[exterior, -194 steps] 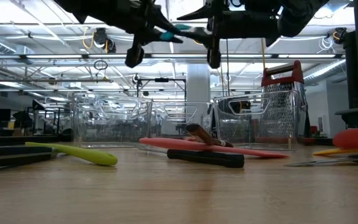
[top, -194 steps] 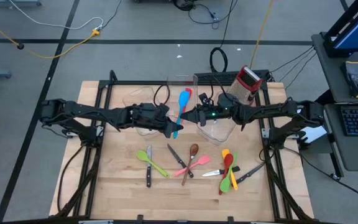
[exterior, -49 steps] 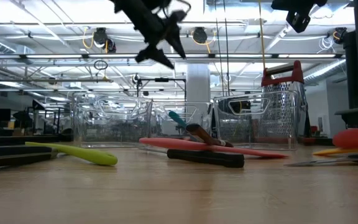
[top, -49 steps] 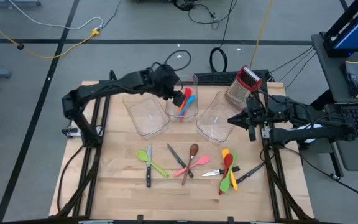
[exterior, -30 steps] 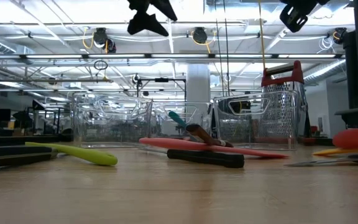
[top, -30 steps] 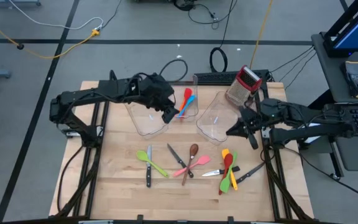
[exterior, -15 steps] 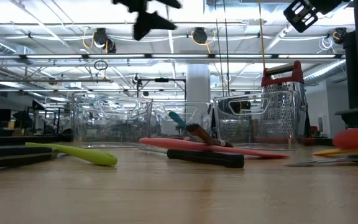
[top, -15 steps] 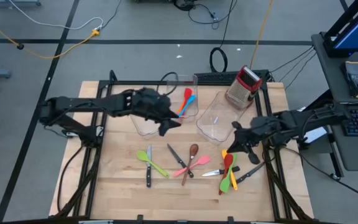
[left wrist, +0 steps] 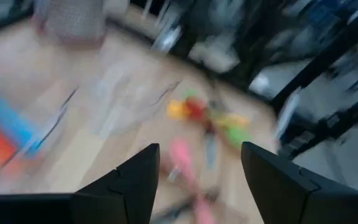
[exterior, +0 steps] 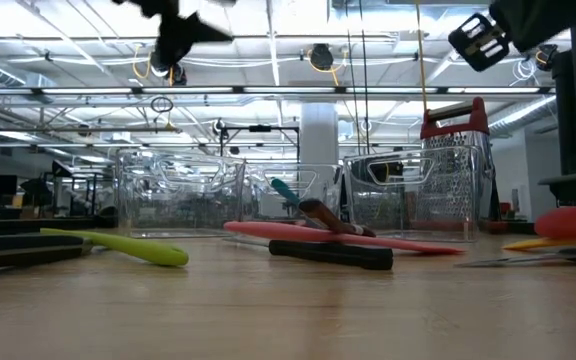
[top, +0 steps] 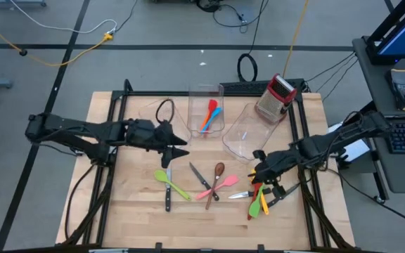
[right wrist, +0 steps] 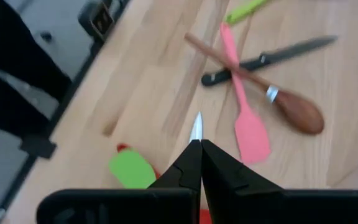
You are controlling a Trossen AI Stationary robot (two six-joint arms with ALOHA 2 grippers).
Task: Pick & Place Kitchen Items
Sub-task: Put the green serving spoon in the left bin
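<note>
The kitchen items lie scattered on the wooden table's near half: a green spoon [top: 170,182], black-handled knives [top: 201,178], a brown spoon [top: 216,178], a pink spatula [top: 211,188] and a red, orange and green cluster [top: 259,195]. A red and a blue spatula [top: 209,114] lie in the middle clear bin [top: 205,93]. My left gripper [top: 181,147] hangs open in the air just near of the left bin, nothing between its fingers [left wrist: 135,180]. My right gripper [right wrist: 196,147] is shut and empty, high above the cluster's left edge, pointing down over a knife tip [right wrist: 196,127].
A red-topped metal grater [top: 275,99] stands at the far right corner. A clear bin [top: 242,137] sits right of the middle one, and another [top: 162,130] is partly under my left arm. Black frame rails [top: 112,140] run along both table sides.
My left gripper has drawn back from over the bins toward the table's left and near edges, staying high. My right gripper has swung from beside the right bin toward the near edge, over the red and orange cluster, tipping down.
</note>
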